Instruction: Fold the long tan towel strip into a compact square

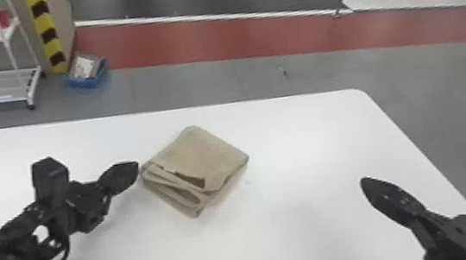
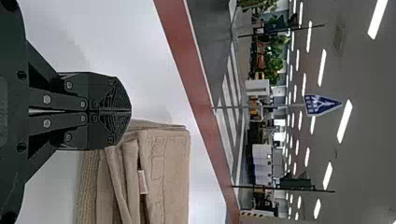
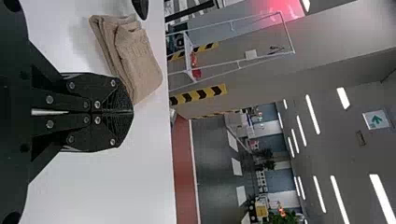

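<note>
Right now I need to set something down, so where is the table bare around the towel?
A broad bare patch of table lies between the towel and the right gripper; another, from the towel toward the robot. Past the towel is only a thin strip before the far edge. The towel's left corner is crowded by the left gripper.

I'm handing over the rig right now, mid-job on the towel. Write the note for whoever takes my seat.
Left gripper: shut, empty, right beside the towel's left corner; contact unclear.
Right gripper: shut, empty, out to the right of the towel.
Towel: on the white table, between the grippers.
Done: strip folded into a compact, layered square.
Left: layers on the near-left side gape a little; perhaps press them flat, then back both arms off.
</note>
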Robot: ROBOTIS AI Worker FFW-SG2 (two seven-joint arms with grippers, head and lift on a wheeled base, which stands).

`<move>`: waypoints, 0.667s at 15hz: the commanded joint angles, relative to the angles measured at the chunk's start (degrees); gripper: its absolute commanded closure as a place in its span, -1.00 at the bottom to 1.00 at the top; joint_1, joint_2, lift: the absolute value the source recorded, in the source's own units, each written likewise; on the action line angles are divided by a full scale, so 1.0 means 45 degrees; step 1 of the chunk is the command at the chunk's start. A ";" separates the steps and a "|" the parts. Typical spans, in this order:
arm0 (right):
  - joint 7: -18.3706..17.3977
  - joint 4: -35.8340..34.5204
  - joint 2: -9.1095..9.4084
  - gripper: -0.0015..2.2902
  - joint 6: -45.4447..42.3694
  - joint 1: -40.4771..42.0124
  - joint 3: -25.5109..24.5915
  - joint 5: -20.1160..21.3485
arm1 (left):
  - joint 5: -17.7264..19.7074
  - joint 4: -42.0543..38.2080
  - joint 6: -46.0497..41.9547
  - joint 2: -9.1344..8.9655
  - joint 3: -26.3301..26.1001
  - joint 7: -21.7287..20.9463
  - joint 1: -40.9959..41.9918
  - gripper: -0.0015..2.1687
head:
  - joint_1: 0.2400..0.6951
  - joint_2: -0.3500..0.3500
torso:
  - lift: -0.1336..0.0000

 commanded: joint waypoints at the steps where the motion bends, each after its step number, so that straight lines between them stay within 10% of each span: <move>1: 0.0106 0.0107 0.0031 0.42 -0.0145 0.0031 -0.0326 -0.0259 | -0.0110 0.0052 0.0232 -0.0039 -0.0236 0.0031 -0.0022 0.98 | 1.00 -0.68 | -0.85; 10: 0.0497 0.1044 0.0031 0.42 -0.0653 -0.0301 -0.0795 -0.0689 | -0.0110 -0.2897 0.2771 0.0137 -0.0275 -0.0223 0.1696 0.98 | 1.00 -0.94 | -0.85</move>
